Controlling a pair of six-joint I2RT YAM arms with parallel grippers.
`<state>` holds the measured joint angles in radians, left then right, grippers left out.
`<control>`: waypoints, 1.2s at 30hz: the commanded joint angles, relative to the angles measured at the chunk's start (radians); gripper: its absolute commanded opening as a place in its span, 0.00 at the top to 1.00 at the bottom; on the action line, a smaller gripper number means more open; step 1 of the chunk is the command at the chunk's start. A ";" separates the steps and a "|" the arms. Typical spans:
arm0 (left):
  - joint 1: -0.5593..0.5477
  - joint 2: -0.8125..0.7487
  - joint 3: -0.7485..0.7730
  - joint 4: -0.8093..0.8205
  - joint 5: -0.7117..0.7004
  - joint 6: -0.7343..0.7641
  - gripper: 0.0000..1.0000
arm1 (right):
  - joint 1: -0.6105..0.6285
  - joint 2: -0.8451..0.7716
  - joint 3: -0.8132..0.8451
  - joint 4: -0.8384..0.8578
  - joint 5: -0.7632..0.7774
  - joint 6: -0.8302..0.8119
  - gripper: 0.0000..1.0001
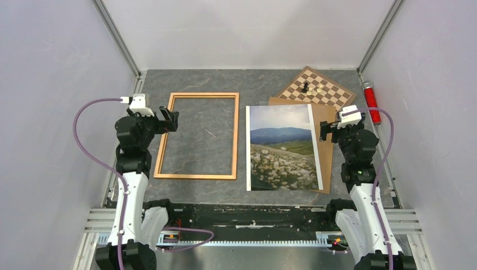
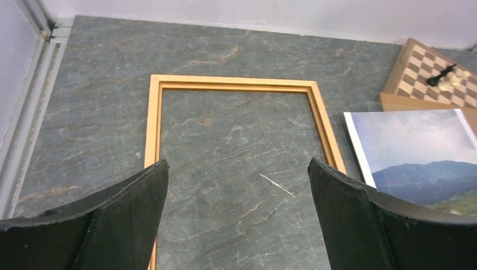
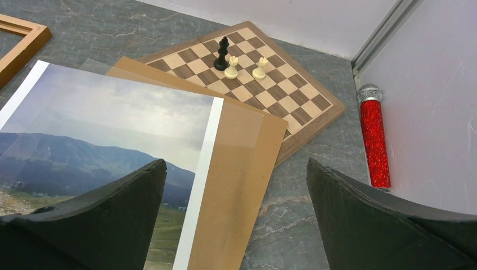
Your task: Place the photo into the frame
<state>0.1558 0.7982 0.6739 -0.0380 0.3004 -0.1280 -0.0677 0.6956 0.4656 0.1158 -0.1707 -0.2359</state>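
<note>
Your left gripper (image 1: 170, 120) and right gripper (image 1: 325, 131) hover with jaws wide apart, gripping nothing; the photo (image 1: 284, 149) lies face up just beside the frame (image 1: 203, 94), at its three o'clock.

Left arm (image 1: 134, 194), right arm (image 1: 365, 216): white lower links, black upper joints and bases. Same build both sides. Lilac cable (image 1: 84, 147) loops off each wrist down to base. White camera block (image 1: 138, 103) atop wrist. Fingers (image 2: 126, 219) matte black, broad, tapered, fine-grained faces.
</note>
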 commanded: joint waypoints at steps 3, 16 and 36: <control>-0.007 0.051 0.126 -0.091 0.169 0.032 0.00 | -0.004 0.033 0.062 -0.024 -0.009 0.044 0.02; -0.381 0.363 0.331 -0.283 0.085 0.034 0.00 | -0.004 0.207 0.088 -0.229 -0.082 0.014 0.02; -0.677 0.854 0.452 -0.202 0.201 -0.191 0.05 | -0.008 0.335 0.021 -0.257 -0.098 -0.022 0.05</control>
<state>-0.5083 1.6119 1.0859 -0.2779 0.4503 -0.2234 -0.0696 1.0412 0.4957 -0.1543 -0.2619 -0.2478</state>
